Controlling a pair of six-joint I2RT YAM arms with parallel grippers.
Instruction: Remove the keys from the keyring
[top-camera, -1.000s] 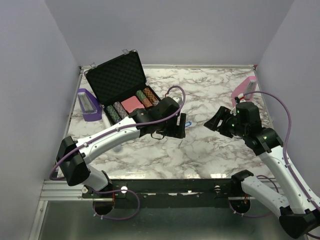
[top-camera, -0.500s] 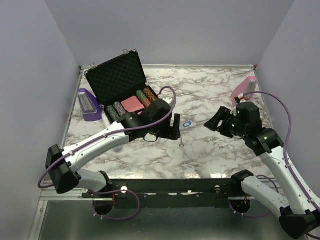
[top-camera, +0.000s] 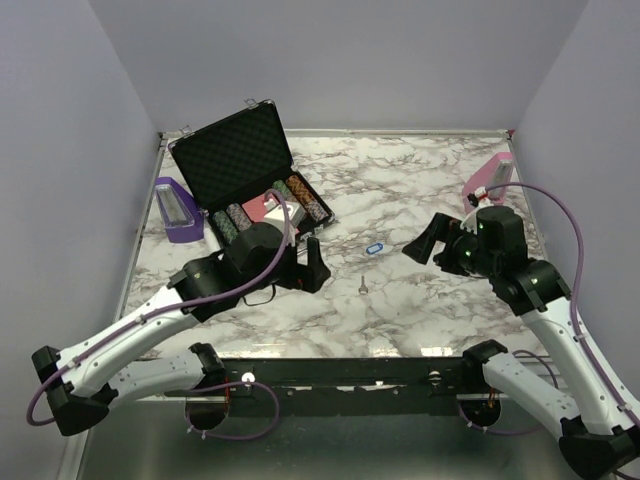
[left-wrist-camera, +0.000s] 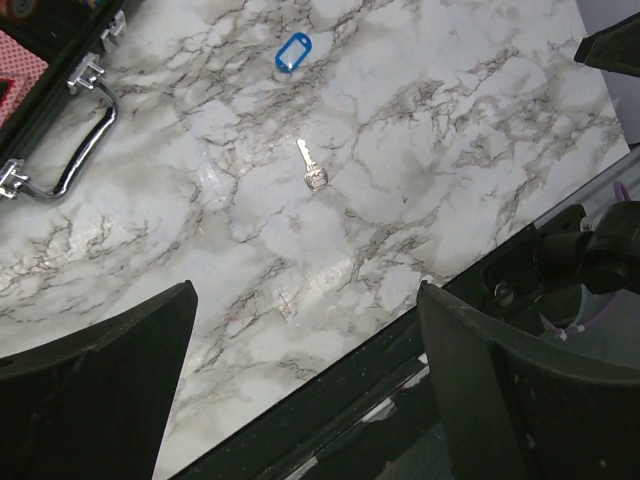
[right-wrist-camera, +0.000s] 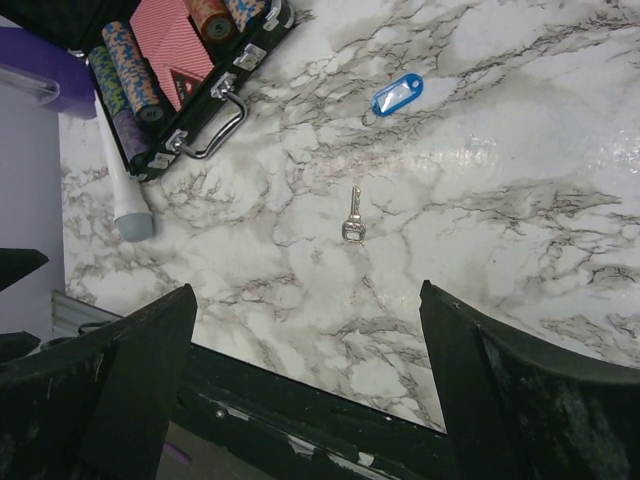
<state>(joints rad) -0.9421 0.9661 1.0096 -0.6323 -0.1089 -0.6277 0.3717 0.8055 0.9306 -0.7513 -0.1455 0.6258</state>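
While both grippers hover with fingers spread wide and gripping nothing, the small silver metal key (left-wrist-camera: 312, 170) lies flat on the white marble table (top-camera: 420, 180). It sits ahead of the left gripper (left-wrist-camera: 305, 295) and the right gripper (right-wrist-camera: 307, 290), with the blue oval plastic keyring tag (right-wrist-camera: 397, 95) apart, farther out.

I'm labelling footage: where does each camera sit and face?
Top external: above and behind, looking down on the table; left arm and right arm show.
Left wrist: on left arm, looking down past its fingers at key and keyring.
Right wrist: on right arm, looking down past its fingers.
Shared: all show key and keyring lying apart.
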